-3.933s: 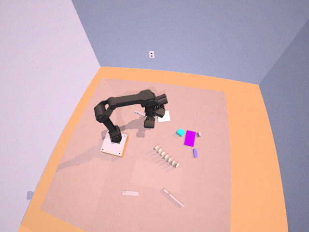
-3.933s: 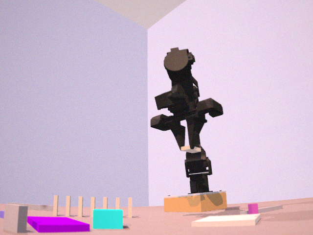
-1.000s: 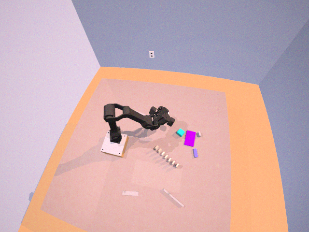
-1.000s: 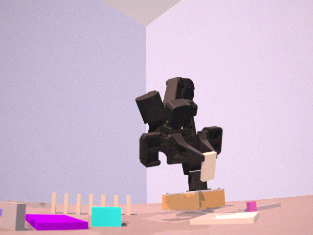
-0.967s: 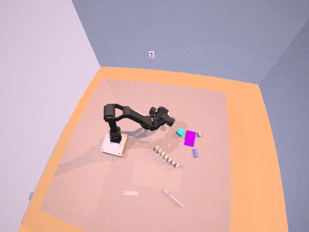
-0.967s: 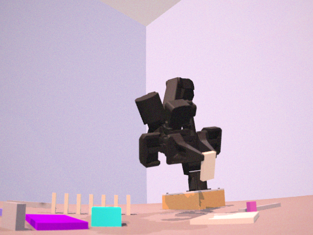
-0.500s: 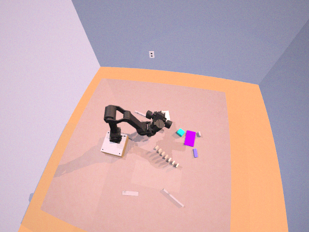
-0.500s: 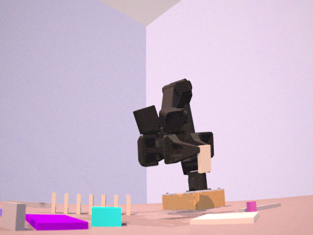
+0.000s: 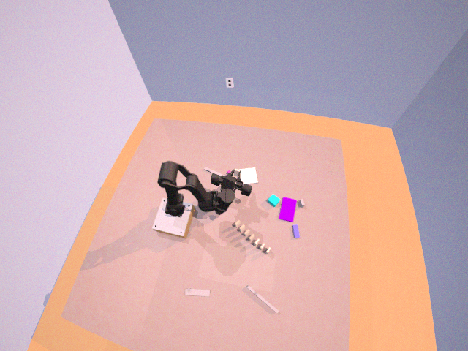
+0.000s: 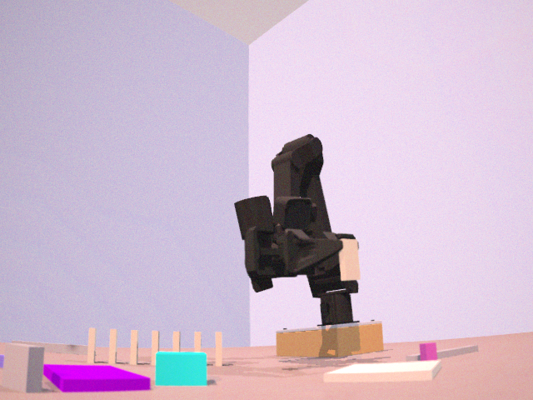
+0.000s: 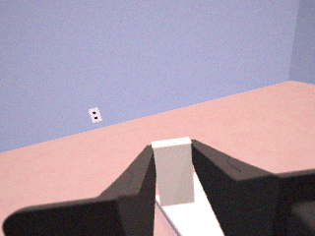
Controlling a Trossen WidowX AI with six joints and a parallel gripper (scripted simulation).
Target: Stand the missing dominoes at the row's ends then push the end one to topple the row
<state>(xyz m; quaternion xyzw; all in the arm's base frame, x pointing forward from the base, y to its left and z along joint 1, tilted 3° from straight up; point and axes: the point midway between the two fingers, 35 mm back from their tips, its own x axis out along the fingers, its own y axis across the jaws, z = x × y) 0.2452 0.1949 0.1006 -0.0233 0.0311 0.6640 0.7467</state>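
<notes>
My gripper (image 9: 236, 172) (image 11: 170, 147) is shut on a cream domino (image 10: 349, 259) (image 11: 174, 172). The domino is held well above the floor, near upright and slightly tilted in the exterior view. The fingers point roughly sideways, away from the row, toward the wall with the outlet. The row of several standing cream dominoes (image 9: 251, 237) (image 10: 134, 347) runs diagonally, in front of the arm's base to its right in the top view. They stand evenly spaced and upright. The gripper is beyond the row's near-base end and touches none of them.
A white slab (image 9: 248, 175) (image 10: 383, 371) and a magenta cube (image 10: 427, 351) lie near the gripper. A cyan block (image 9: 273, 199) (image 10: 181, 368), purple slab (image 9: 287, 209) (image 10: 98, 377), grey block (image 9: 301, 202) (image 10: 22, 367) and violet bar (image 9: 295, 231) lie beside the row. Pale bars (image 9: 197, 292) (image 9: 262, 299) lie beyond it.
</notes>
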